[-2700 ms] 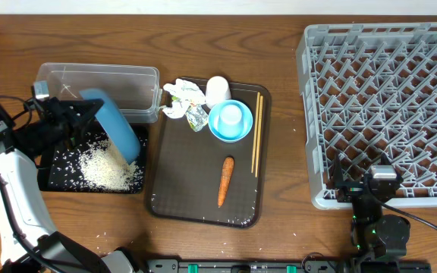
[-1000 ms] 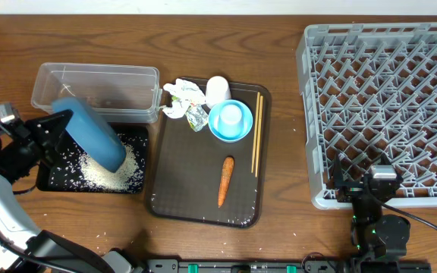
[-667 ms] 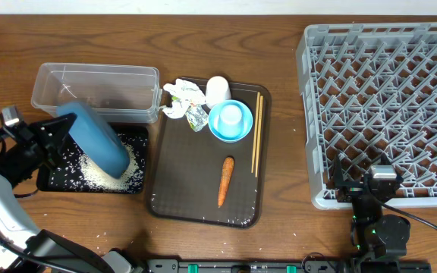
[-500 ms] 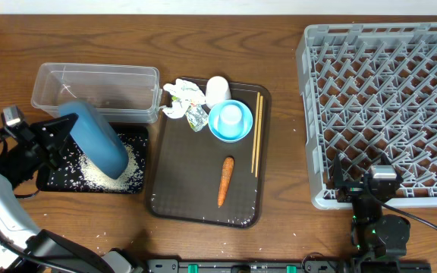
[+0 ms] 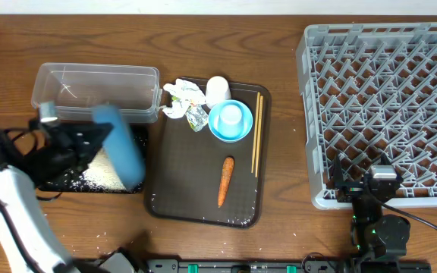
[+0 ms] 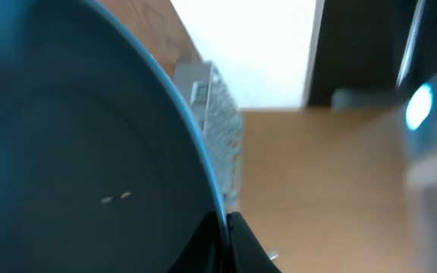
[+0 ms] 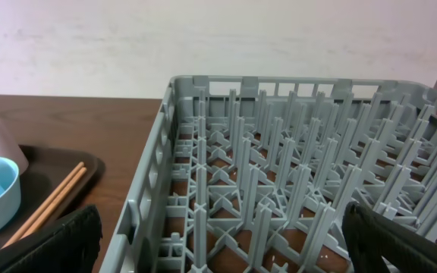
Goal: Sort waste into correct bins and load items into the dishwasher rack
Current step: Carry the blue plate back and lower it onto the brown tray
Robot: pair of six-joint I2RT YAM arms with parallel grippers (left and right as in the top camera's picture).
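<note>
Blue bowl (image 5: 121, 152), blurred, clamped in left end effector (image 5: 95, 142), covers part of the rice (image 5: 101, 171).

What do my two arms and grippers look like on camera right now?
The left arm has a white rounded link, then black parts with looping black cables and a small grey block on top. The right arm is all black, with a grey cap, a tiny green light and a black cable. The right gripper has black, finely textured fingers.
</note>
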